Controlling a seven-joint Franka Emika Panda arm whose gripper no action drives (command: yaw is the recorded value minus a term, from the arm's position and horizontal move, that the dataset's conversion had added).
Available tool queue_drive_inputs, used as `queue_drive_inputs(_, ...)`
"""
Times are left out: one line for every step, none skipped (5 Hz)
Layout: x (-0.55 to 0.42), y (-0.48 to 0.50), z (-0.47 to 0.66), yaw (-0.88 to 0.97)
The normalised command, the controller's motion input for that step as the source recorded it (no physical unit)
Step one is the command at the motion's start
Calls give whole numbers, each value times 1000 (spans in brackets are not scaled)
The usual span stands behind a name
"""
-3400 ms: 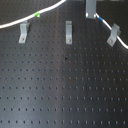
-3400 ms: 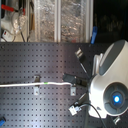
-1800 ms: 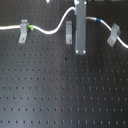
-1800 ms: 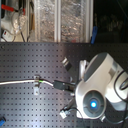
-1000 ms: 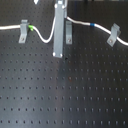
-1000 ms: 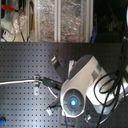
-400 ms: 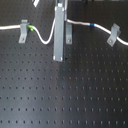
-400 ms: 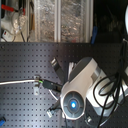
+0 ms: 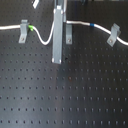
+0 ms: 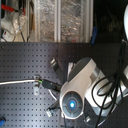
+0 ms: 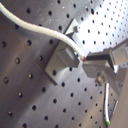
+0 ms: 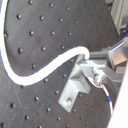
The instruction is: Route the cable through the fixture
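No legible txt or labels anywhere.

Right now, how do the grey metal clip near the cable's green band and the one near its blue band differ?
In the first exterior view, the left grey metal clip stands right beside the green band, upright. The right grey metal clip sits well apart from the blue band and looks tilted. Both are small brackets on the black perforated board, with the white cable running by.

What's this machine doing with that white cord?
A robot arm is threading a white cable through small metal clips bolted to a black perforated board. Its claw grips the cable right beside the middle clip. In the first exterior view, the cable runs past the left clip, sags toward the middle, then continues to the clip on the right.
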Motion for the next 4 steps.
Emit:
queue_drive_inputs(-153,293,199,0)
queue_drive_inputs(-108,12,129,0)
queue_drive_inputs(-106,33,0,0)
queue_drive_inputs(-59,8,384,-54)
